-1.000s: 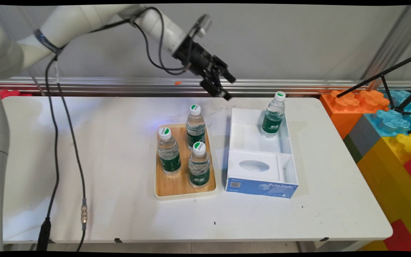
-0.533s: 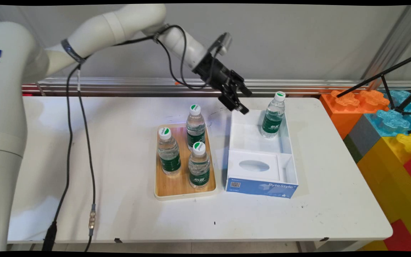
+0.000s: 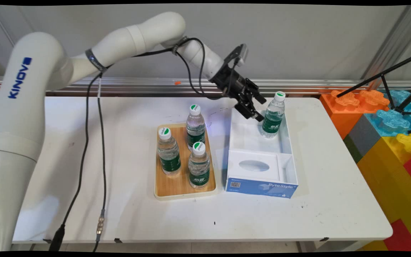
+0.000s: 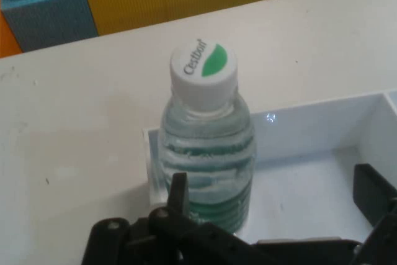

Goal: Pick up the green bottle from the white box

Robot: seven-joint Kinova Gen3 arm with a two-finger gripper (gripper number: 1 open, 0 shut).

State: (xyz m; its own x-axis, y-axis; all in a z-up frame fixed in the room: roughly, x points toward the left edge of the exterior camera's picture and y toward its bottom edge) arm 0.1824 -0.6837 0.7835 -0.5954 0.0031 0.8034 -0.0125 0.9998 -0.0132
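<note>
Four water bottles stand upright: three on the wooden tray [image 3: 162,191], one bottle [image 3: 273,115] in the far right corner of the white box [image 3: 287,142]. That bottle lies just right of the gripper [image 3: 254,107] and slightly beyond it, its long axis vertical. The gripper's fingers are spread apart, holding nothing, tips just beside the bottle's green label. The cap [image 4: 203,66] reads "Cestbon"; the box's blue near side [image 3: 262,186] reads "Byte Style".
</note>
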